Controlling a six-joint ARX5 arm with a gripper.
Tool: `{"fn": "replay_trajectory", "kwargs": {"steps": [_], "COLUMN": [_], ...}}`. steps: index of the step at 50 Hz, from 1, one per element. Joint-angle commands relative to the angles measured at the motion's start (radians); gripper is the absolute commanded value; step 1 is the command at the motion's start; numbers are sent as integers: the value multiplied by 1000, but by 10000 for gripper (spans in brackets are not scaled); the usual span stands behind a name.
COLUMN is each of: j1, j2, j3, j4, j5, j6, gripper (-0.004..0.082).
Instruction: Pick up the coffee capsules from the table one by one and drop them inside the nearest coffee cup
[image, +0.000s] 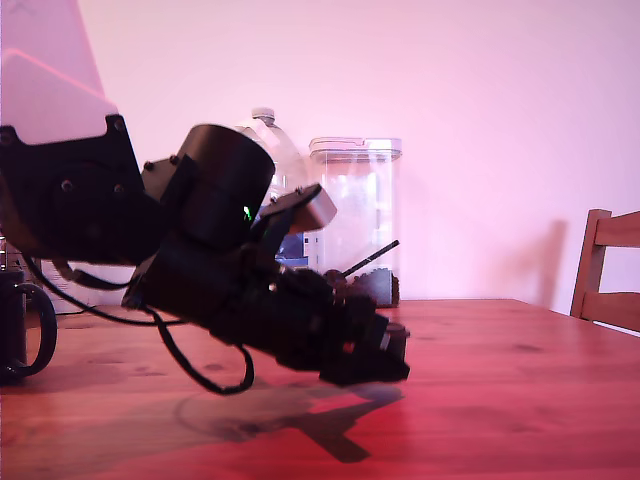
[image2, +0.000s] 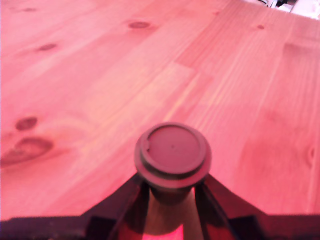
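Observation:
A small dark coffee capsule (image2: 172, 155) sits between my two fingers (image2: 127, 202) in the wrist view, its wide flat rim facing the camera. My gripper (image2: 171, 189) is shut on it. In the exterior view the gripper (image: 385, 355) hangs low over the reddish-brown wooden table (image: 500, 400), near the middle, with its shadow just beneath; the capsule itself is partly visible there at the fingertips. The black coffee cup (image: 22, 325), with its loop handle, stands at the exterior view's far left edge, well away from the gripper.
A tall clear plastic canister (image: 357, 215) with dark beans and a black scoop (image: 372, 262) stands behind the arm, beside a clear bottle (image: 268, 135). A wooden chair back (image: 605, 280) shows at the exterior view's right. Bare wood (image2: 100, 75) lies beyond the capsule.

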Motion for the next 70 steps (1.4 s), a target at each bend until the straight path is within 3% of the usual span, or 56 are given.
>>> {"fn": "replay_trajectory", "kwargs": {"steps": [1,9,32,40,45,59,70], "j1": [-3,2,84,105,126,223,353], "j2": [-58,-173,-568,-719,-809,-1038,-1166], "j3": [-39,-116,-354,-399,-414,-420,-420], "j4": [19,23,-85,-184,-252,-502,-629], "j5": [3,-18,-208,-263,-274,-353,-397], "j6": [1,1,-32,-31,-31,-29,-29], "gripper": [125,125,125,125,125,125,125]}}
